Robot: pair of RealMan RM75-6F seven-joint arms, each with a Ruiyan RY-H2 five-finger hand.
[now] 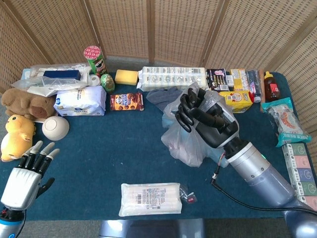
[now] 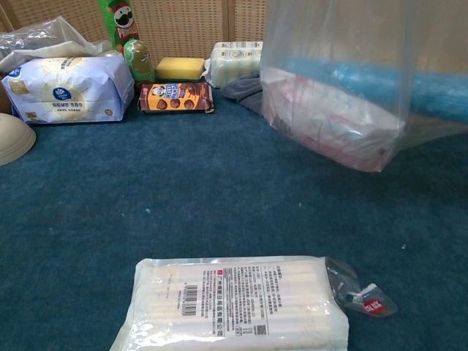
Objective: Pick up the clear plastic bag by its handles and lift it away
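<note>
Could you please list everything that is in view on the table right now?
clear plastic bag: one, clear, loaded, hanging from the right robot hand over the table's right half
flat white packet: one, near edge, centre
chip can: one, green, back left
yellow sponge: one, back centre
cookie box: one, brown, in front of the sponge
grey cloth: one, behind the bag
white tissue pack: one, left
plush toys: two, brown and yellow, far left
cream bowl: one, upside down, beside the toys
table: one, blue cloth
left robot hand: fingers apart, holding nothing, near left corner
right robot hand: grips the bag's top
</note>
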